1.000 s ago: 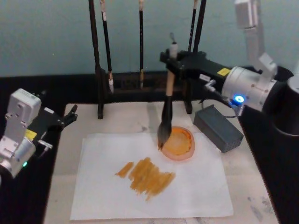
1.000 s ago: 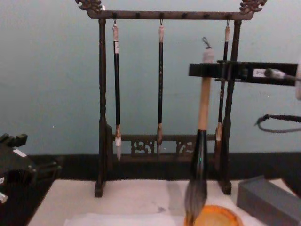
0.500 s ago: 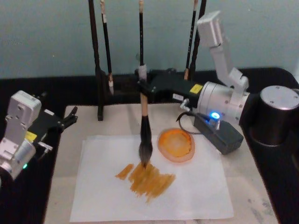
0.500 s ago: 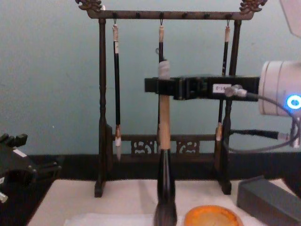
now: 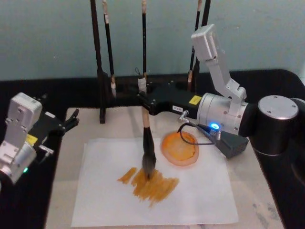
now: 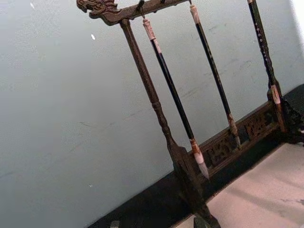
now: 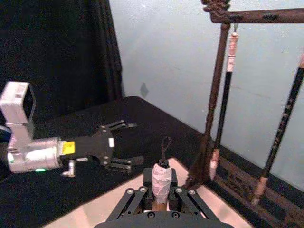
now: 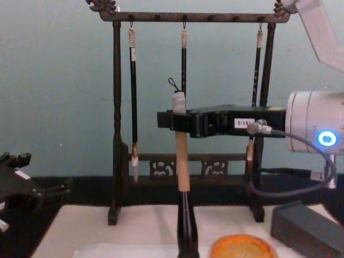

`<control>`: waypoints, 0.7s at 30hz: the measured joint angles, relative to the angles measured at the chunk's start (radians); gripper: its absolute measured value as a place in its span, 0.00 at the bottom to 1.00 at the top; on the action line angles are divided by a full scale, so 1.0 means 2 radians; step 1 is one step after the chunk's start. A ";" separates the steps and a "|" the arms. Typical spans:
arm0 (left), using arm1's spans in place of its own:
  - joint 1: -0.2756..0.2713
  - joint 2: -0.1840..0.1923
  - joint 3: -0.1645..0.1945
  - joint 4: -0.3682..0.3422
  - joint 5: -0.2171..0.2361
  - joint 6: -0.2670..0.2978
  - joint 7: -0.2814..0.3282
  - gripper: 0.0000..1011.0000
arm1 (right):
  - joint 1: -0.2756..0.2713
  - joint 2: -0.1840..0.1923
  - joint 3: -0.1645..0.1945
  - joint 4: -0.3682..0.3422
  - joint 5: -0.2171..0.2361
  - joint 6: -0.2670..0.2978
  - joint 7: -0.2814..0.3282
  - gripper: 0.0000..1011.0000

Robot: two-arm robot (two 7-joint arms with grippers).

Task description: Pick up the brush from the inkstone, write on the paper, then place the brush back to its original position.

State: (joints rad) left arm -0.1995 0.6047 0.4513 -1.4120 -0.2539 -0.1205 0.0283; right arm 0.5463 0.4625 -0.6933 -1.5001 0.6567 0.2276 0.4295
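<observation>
The right gripper [image 5: 144, 98] is pinched on the brush [image 5: 147, 138] near the top of the tan handle, just under the white end cap with its cord loop. The right wrist view shows the fingers pressed against the cap's sides. The one thick brush hangs nearly upright, and its dark bristles touch the paper [image 5: 200, 191] at the upper edge of a patch of orange-brown strokes [image 5: 151, 182]. In the chest view the gripper [image 8: 177, 121] reaches in from the 3 o'clock side and the handle [image 8: 183, 172] drops straight down below it.

One round orange inkstone [image 5: 179, 148] sits at about 2 o'clock from the brush tip, apart from the bristles and overlapping the top edge of the paper. One grey block [image 5: 234, 143] lies just beyond the inkstone at 3 o'clock, partly behind the right arm's wrist.

There is one white sheet on the pale table [image 5: 248, 181]. At 12 o'clock from it stands a dark wooden rack [image 8: 115, 107] with three thin black brushes [image 8: 133, 97] hanging from its top bar – one towards each post and one in the middle.

The left gripper [image 5: 74, 117] is parked at about 10 o'clock from the paper, off the table's edge – its fingers are spread and hold nothing.
</observation>
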 joint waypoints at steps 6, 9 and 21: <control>0.000 0.000 0.000 0.000 0.000 0.000 0.000 1.00 | -0.003 -0.002 0.008 0.004 -0.014 -0.005 -0.009 0.17; 0.000 0.000 0.000 0.000 0.000 0.000 0.000 1.00 | -0.005 -0.003 0.012 0.004 -0.021 -0.007 -0.013 0.17; 0.000 0.000 0.000 0.000 0.000 0.000 0.000 1.00 | -0.013 -0.006 0.029 0.002 -0.040 -0.011 -0.019 0.17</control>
State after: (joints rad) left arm -0.1995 0.6047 0.4514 -1.4120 -0.2539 -0.1205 0.0283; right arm 0.5213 0.4507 -0.6347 -1.4959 0.5775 0.2057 0.3918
